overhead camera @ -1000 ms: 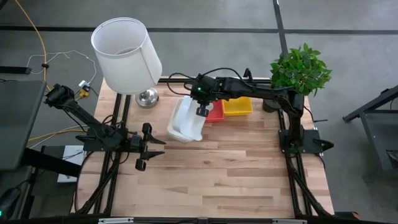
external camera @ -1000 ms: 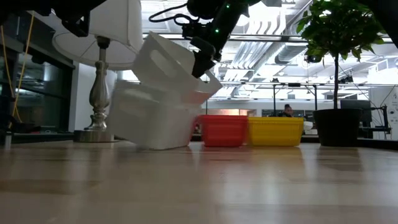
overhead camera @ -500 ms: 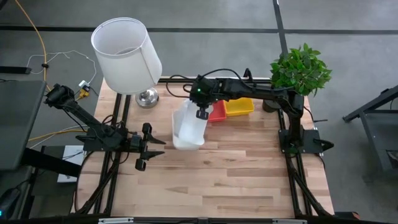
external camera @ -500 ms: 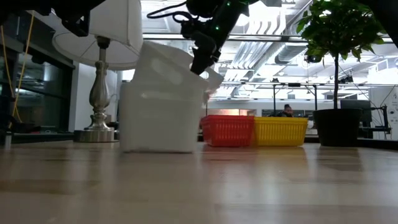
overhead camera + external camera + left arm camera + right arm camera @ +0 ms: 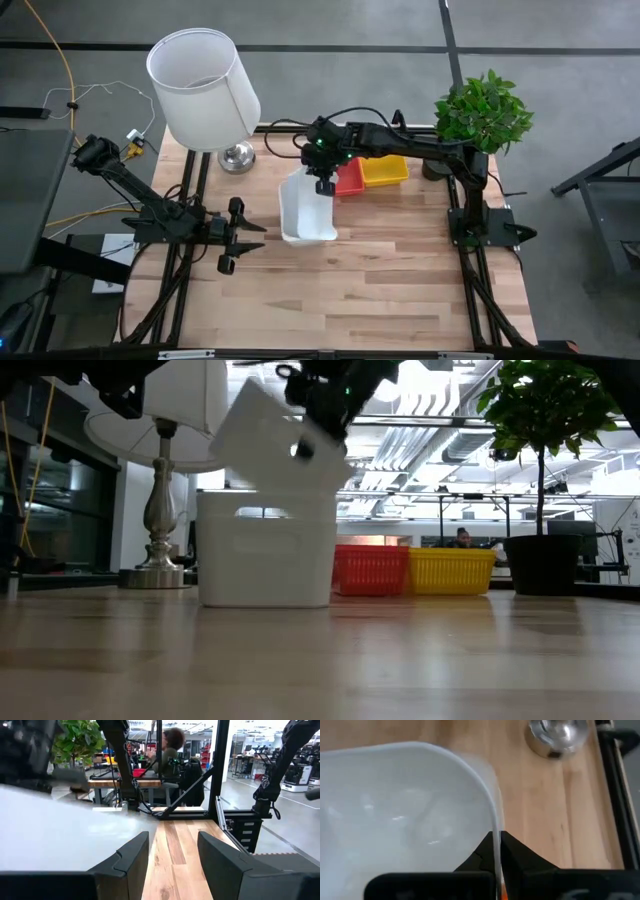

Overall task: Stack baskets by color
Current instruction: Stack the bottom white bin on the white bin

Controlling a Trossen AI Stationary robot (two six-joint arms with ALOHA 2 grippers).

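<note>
White basket: I hold its far rim in the right claw, fingers clamped on the thin wall. It hangs tilted directly below the claw over a second white basket resting on the counter. Its long axis runs near to far, roughly in line with the lower one. I judge the coming move to be a straight descent to nest them. The red basket and yellow basket sit just right of the claw, touching each other. The lamp stands far left, the plant far right. The left claw waits apart, near the left edge.
</note>
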